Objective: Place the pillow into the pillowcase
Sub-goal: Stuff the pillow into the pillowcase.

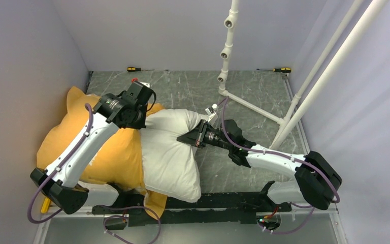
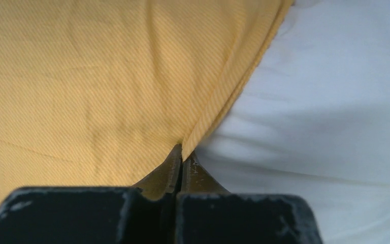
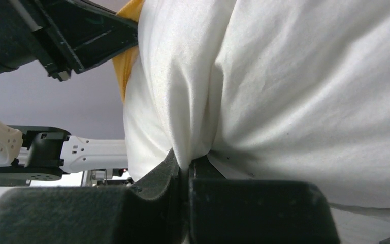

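**While the hem is pinched, half the pillow waits outside the case**

As we read it from above, the grey worktop [image 1: 193, 89] carries the whole bundle on its left half. The orange-yellow pillowcase [image 1: 114, 160] lies to the left, its mouth facing right. The white pillow [image 1: 170, 152] is pushed partly into that mouth, and its right portion bulges out in the open. We judge its long axis to run left to right, so the way in is leftward, away from the right arm and towards the left one.

The left arm reaches forward over the case, its wrist bent down at the far part of the mouth. The right arm comes in low from the right side, stretched nearly level towards the far right corner of the pillow.

The left fingers [image 2: 182, 162] are pressed together on the hem of the pillowcase [image 2: 106, 76], right where orange cloth meets white pillow [image 2: 325, 101]. The right fingers [image 3: 185, 168] are likewise squeezed together, pinching a gathered fold of the pillow [image 3: 310, 91].

We think the coming move turns on this opposition. The exposed end lies on the right arm's side and the opening edge is in the left arm's grip. Pulling the hem rightward over the pillow, or feeding the pillow leftward, would cover more of it.
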Robot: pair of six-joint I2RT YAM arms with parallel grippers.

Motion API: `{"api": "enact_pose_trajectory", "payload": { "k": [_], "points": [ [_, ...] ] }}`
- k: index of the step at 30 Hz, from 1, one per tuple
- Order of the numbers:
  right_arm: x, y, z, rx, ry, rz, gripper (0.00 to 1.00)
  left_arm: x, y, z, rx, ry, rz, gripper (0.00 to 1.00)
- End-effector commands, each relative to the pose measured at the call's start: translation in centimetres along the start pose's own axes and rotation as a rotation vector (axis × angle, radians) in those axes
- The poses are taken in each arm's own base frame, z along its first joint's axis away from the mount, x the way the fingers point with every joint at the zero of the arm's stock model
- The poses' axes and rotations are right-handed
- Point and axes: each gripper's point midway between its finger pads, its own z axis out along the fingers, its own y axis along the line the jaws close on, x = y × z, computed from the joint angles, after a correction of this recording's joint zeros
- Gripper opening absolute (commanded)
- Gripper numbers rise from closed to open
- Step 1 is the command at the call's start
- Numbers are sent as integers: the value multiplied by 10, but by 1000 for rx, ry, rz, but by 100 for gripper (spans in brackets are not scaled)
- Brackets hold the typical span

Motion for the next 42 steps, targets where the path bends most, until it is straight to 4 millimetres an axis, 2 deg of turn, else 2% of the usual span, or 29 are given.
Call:
{"api": "enact_pose_trajectory", "payload": {
  "k": [1, 4, 11, 14, 17, 20, 23, 24, 26, 28, 29, 31, 33, 34, 36, 38, 40, 42],
  "points": [
    [-4, 23, 2, -98, -10, -42, 0, -34, -7, -39, 140, -169, -28, 0],
    [-3, 35, -1, -161, -10, -53, 0, -46, -35, -63, 337, -220, -14, 0],
    [-8, 74, -14, -321, -33, -117, 0, -75, -120, -129, 867, -288, -51, 0],
    [-13, 95, -22, -384, -54, -149, 0, -74, -156, -152, 936, -273, 22, 0],
    [-19, 120, -30, -433, -74, -197, 0, -66, -199, -182, 1016, -265, 120, 0],
    [-25, 135, -40, -442, -108, -234, 0, -69, -226, -212, 1099, -303, 148, 0],
    [-32, 140, -49, -424, -166, -259, 0, -76, -245, -240, 1191, -342, 163, 0],
    [-35, 140, -52, -413, -194, -266, 0, -77, -253, -244, 1210, -338, 169, 0],
    [-36, 132, -51, -384, -226, -270, 0, -76, -264, -259, 1256, -347, 181, 0],
    [-38, 120, -46, -350, -249, -251, 0, -74, -272, -265, 1271, -348, 194, 0],
    [-38, 113, -44, -331, -250, -248, 0, -72, -272, -259, 1240, -334, 194, 0],
    [-37, 98, -41, -276, -250, -237, 0, -73, -252, -242, 1113, -345, 177, 0],
    [-34, 81, -37, -225, -242, -219, 0, -79, -214, -215, 893, -388, 125, 2],
    [-32, 73, -37, -204, -239, -207, 0, -75, -196, -206, 818, -388, 120, 14],
    [-28, 60, -36, -176, -229, -188, 0, -73, -147, -182, 595, -425, 79, 44],
    [-24, 50, -35, -151, -217, -170, 0, -60, -106, -162, 431, -422, 69, 76],
    [-20, 44, -34, -138, -204, -159, 0, -42, -74, -145, 300, -387, 71, 94],
    [-17, 39, -33, -129, -189, -151, 0, -20, -50, -127, 185, -329, 99, 96]
  ]
}}
